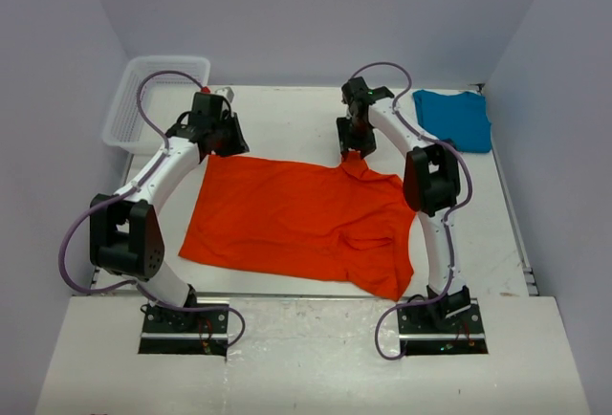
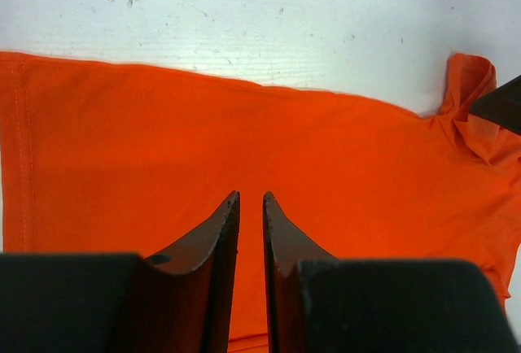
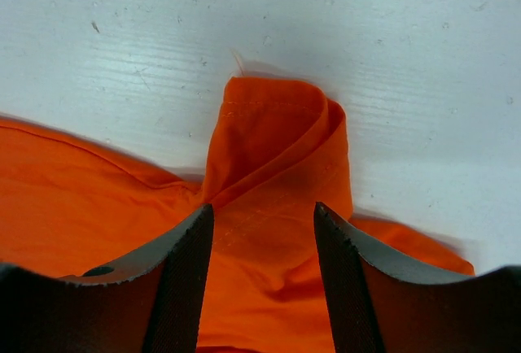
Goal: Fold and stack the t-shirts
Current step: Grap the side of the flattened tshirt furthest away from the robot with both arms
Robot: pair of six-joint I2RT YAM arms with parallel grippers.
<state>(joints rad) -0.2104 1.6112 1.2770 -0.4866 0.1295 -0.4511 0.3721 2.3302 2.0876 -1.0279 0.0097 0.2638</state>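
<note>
The spread t-shirt (image 1: 287, 214) lies central on the table (image 1: 287, 114), the second t-shirt (image 1: 454, 119) far right, the basket (image 1: 129, 114) far left.

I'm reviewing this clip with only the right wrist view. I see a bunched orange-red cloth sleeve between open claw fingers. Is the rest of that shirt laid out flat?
Observer: Mostly. From above, the bright orange-red cloth t-shirt lies spread across the middle of the table, rumpled at its near right corner.
Operator: Where is the second shirt?
Observer: The teal-blue cloth t-shirt lies at the table's far right corner, apart from the orange one.
Operator: And the left claw?
Observer: The left claw is at the orange shirt's far left corner, fingers nearly together. I cannot tell whether it pinches cloth.
</note>
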